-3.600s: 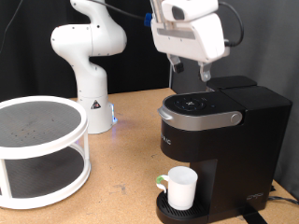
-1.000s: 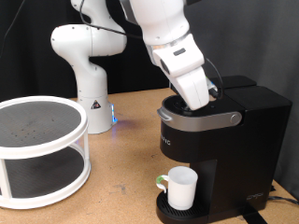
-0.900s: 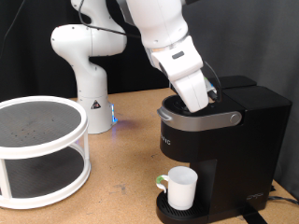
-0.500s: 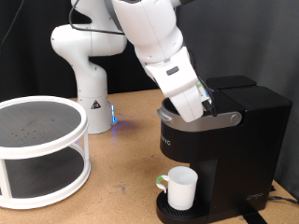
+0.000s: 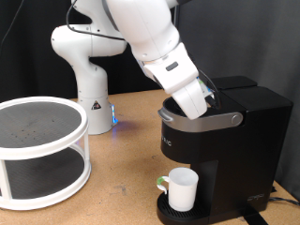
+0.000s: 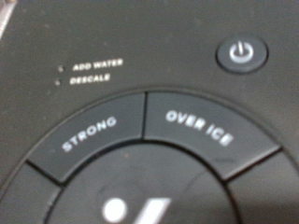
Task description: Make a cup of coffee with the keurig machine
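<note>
Coffee machine [image 5: 220,141]: large, black, boxy; standing on the wooden table [image 5: 122,178] at the exterior view's right. Lid closed, silver-grey trim running around its front edge. Control panel on top, seen close in the wrist view: power button [image 6: 241,52] with ring, labels "ADD WATER" and "DESCALE" with small indicator dots, curved buttons marked "STRONG" [image 6: 91,135] and "OVER ICE" [image 6: 201,125], part of a larger round button below them.

Cup [image 5: 181,187]: small, white, plain; upright on the round drip base under the machine's spout, a green patch showing on its handle.

Gripper [image 5: 201,105]: at the end of the white arm [image 5: 155,42], tilted down from the exterior view's upper left, pressed close over the lid and panel of the coffee machine. Fingers hidden behind the white hand housing in the exterior view and out of frame in the wrist view; spread or clenched cannot be told. Nothing seen between them.

Rack [image 5: 42,150]: white, round, two-tiered, at the exterior view's left, well apart from the machine.

Robot base [image 5: 94,103]: white, at the back of the table, small blue light at its foot.
</note>
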`<action>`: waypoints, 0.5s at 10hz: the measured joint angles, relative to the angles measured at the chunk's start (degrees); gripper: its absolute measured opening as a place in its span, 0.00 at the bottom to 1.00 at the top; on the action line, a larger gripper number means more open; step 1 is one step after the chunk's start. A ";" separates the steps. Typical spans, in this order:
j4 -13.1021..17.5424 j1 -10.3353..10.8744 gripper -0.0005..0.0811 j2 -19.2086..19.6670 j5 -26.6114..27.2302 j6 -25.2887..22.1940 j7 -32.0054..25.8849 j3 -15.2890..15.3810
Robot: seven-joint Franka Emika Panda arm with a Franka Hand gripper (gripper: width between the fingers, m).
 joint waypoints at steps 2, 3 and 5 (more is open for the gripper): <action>-2.84 -0.43 0.01 -2.03 3.05 0.82 -6.94 -0.78; -4.50 -0.77 0.01 -3.56 4.55 0.80 -9.99 -1.42; -7.80 -1.40 0.01 -7.58 8.82 1.59 -14.61 -2.78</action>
